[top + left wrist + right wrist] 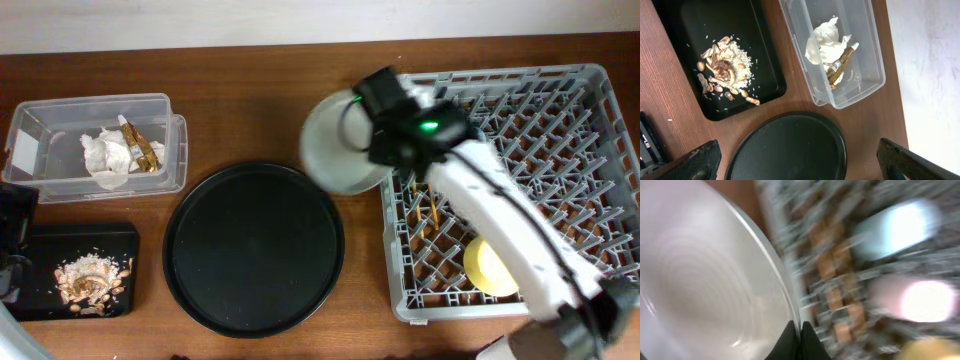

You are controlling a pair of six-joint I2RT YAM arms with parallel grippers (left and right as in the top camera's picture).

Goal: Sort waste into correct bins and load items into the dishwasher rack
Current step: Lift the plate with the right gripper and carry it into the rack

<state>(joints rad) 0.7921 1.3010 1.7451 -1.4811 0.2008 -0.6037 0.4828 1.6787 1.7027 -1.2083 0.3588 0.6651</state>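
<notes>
The desk (250, 100) is brown wood, and the dishwasher rack (520, 75) fills its right side. My right arm reaches across the rack. Left of the rack lies the round black tray (254, 248), bare.

My right gripper (800, 332) is clamped shut on the rim of the pale plate (332, 148). I hold the plate at the rack's upper-left corner, mostly over the desk and just above the round tray's far edge. It rests on nothing.

At the far left is the clear tub (60, 125), and the shallow black tray (80, 240) sits just below it.

The yellow bowl (490, 268) sits inside the rack near its lower edge. In my right wrist view, 2 blurred shapes show in the rack, the light-blue cup (900, 222) and the pink cup (920, 300).

The tub holds the crumpled white napkins (827, 42), with the gold-brown wrapper (840, 67) touching them. The tan food scraps (722, 65) are piled in the shallow tray.

My left gripper (800, 167) hangs spread wide with nothing in it, above the desk's left part.
</notes>
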